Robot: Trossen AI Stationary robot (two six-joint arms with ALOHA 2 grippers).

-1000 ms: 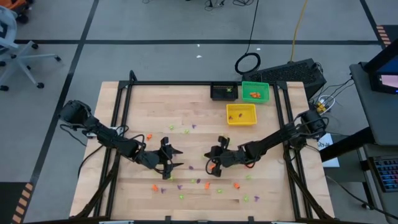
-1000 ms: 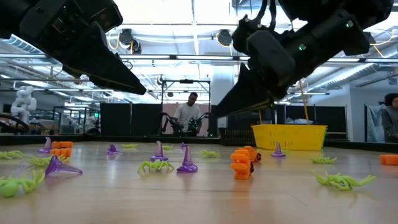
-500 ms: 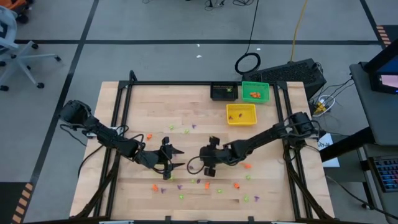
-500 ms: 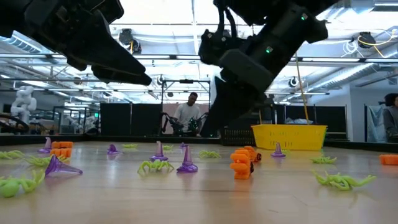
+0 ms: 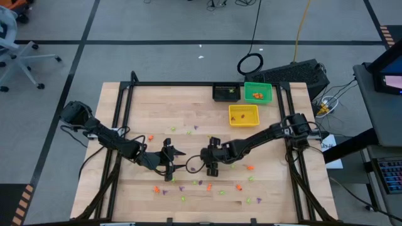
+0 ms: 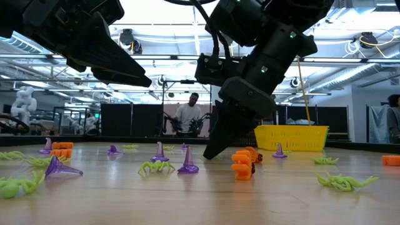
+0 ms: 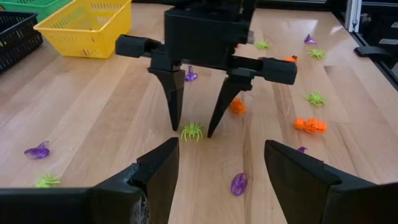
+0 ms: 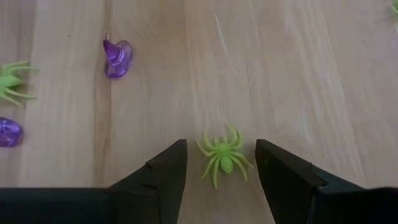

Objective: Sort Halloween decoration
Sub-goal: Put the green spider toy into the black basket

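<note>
Right tool (image 5: 211,168) has swung toward mid-worktop, fingers spread astride a light-green spider (image 8: 222,158) lying flat; judgement: lower squarely, close slowly to avoid flicking it; left tool (image 5: 171,162) spread nearby.

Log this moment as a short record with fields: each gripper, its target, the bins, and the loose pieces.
right gripper: open, lowered to the table, fingers either side of a green spider
left gripper: open, empty, hovering just left of the right gripper
bins: black bin, green bin, yellow bin, at the table's far right part
bin contents: orange pieces visible in the green bin
loose pieces: orange, purple and green trinkets scattered over the near half of the table
</note>
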